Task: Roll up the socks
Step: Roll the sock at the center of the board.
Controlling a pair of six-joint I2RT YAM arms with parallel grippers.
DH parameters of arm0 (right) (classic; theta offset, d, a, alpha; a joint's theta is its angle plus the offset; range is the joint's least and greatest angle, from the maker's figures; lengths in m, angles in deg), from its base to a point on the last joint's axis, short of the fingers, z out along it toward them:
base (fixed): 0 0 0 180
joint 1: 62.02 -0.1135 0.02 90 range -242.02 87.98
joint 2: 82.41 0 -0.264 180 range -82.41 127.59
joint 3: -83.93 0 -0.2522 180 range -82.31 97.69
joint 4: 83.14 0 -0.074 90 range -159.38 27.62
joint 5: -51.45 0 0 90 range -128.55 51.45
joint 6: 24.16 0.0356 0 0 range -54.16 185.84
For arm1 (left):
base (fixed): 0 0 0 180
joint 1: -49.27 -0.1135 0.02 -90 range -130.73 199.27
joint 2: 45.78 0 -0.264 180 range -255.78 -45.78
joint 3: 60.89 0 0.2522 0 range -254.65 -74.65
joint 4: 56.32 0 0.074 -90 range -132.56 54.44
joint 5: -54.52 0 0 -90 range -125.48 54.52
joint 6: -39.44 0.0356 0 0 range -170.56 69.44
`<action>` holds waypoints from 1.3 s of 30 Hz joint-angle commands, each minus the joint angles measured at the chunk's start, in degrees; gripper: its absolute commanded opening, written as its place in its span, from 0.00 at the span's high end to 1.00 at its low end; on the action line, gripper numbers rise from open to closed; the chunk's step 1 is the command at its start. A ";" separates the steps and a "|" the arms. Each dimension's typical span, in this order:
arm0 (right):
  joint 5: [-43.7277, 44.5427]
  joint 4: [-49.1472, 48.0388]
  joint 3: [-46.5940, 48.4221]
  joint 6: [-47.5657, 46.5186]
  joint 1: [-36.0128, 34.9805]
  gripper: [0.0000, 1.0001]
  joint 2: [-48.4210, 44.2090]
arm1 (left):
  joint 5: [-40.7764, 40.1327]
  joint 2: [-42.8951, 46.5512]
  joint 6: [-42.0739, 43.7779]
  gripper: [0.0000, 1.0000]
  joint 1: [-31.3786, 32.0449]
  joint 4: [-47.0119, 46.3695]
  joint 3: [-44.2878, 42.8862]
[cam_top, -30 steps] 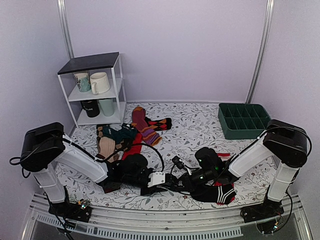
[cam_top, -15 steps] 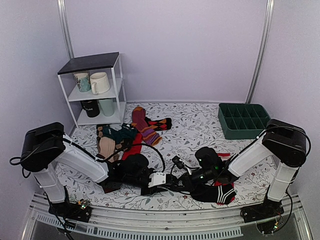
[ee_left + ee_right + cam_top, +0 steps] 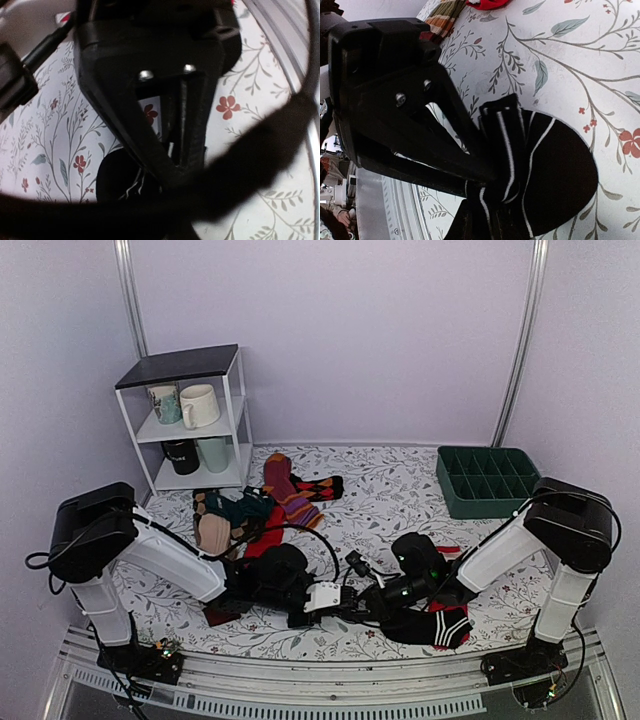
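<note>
The socks (image 3: 550, 175) are black with thin white stripes, bunched on the flowered table between both grippers. In the right wrist view my right gripper (image 3: 482, 182) is shut on their gathered end, and the rounded part lies to the right. In the left wrist view my left gripper (image 3: 172, 162) has its fingers closed together on the same striped socks (image 3: 127, 182), partly hidden by a black cable. In the top view both grippers meet low at the table's front centre, the left (image 3: 335, 612) and the right (image 3: 362, 605).
A black sock with a white-striped end (image 3: 440, 625) lies under the right arm. A red sock (image 3: 265, 535) and a pile of coloured socks (image 3: 255, 502) lie behind the left arm. A shelf with mugs (image 3: 190, 410) stands back left, a green divided tray (image 3: 487, 480) back right.
The left arm has shifted slightly to the right, toward the right gripper. The right arm has barely moved. Both stay low over the socks.
</note>
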 commanded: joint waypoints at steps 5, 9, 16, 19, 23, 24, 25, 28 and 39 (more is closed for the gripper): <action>5.13 16.42 -3.70 0.16 -0.02 0.89 3.49 | 3.30 -2.31 -1.17 1.00 0.84 9.91 -0.91; 6.34 15.21 -3.16 -0.42 0.07 0.78 -1.56 | 5.34 -3.20 -2.36 1.00 0.40 13.98 -2.36; 14.52 13.50 -5.33 -7.95 0.12 0.59 -17.36 | 9.08 -5.12 -3.13 1.00 -1.24 19.01 -4.76; 15.50 11.93 -7.20 -10.88 0.08 0.48 -23.08 | 10.00 -5.43 -3.31 1.00 -1.60 19.32 -4.92; 13.99 9.71 -9.13 -13.45 0.12 0.31 -27.37 | 11.07 -5.87 -3.39 1.00 -1.83 19.70 -5.32; 12.94 9.56 -8.87 -13.66 0.22 0.29 -27.15 | 11.25 -6.07 -3.36 1.00 -2.00 19.86 -5.47; 11.71 9.61 -8.50 -14.20 0.19 0.28 -26.50 | 11.42 -6.19 -3.27 1.00 -2.12 20.18 -5.57; 7.69 9.38 -7.28 -14.46 0.22 0.27 -23.25 | 11.83 -6.51 -3.16 1.00 -2.36 20.70 -6.07; 4.89 0.21 -4.96 -12.47 0.07 0.20 -10.72 | 12.58 -6.50 -3.37 1.00 -2.79 19.90 -5.56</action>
